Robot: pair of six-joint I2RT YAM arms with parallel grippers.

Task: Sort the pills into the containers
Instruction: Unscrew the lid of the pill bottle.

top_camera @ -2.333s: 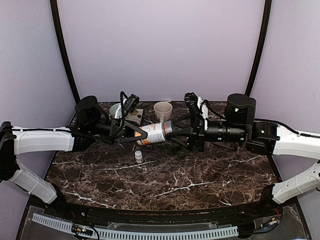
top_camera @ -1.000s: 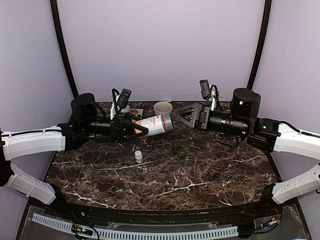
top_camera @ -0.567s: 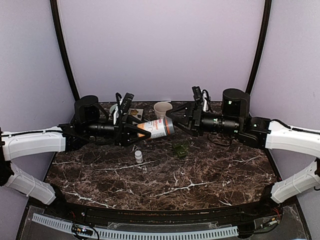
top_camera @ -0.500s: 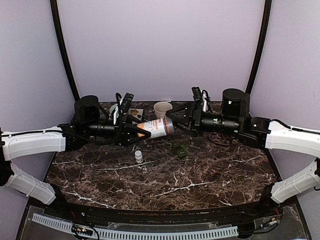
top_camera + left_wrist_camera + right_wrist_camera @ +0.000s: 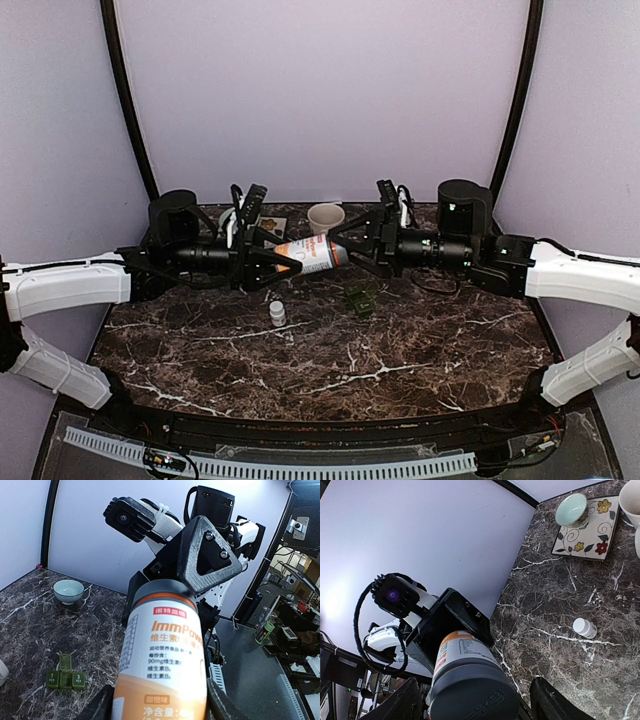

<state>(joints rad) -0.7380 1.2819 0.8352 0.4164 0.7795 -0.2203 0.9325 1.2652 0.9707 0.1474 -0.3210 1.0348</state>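
Above the back part of the marble table, the left gripper pinches a supplement bottle, which lies sideways in the air. At its dark cap the right gripper is spread, one finger on each side (a small gap shows on both). Below on the table lies the dark green pill box, near a small white vial.
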